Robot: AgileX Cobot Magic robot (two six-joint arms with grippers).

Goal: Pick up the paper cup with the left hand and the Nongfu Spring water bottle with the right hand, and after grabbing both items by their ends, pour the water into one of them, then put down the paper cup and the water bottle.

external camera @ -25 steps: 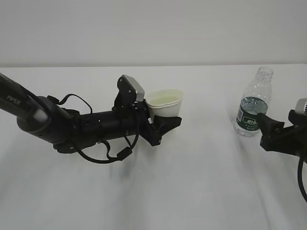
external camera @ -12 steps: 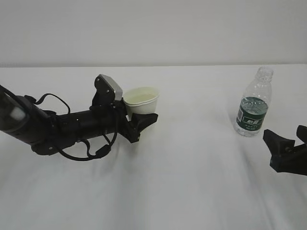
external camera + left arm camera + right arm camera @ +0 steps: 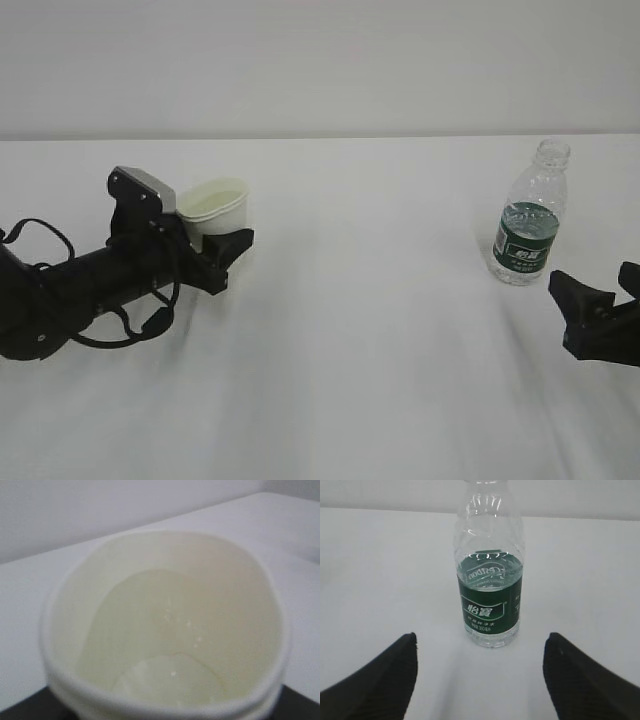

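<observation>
The tapered white paper cup [image 3: 214,205], rolled-rimmed, is clamped in the left gripper [image 3: 218,252]. The ribbed clear plastic bottle [image 3: 529,217] stands uncapped before the right gripper [image 3: 580,310], whose jaws are spread wide.

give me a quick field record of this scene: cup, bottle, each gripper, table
paper cup: upright, held in the left gripper, some liquid inside
water bottle: upright on the table, uncapped, free of both grippers
left gripper: closed on the cup, low over the left of the table
right gripper: open, empty, jaws apart in front of the bottle
table: white, plain
</observation>
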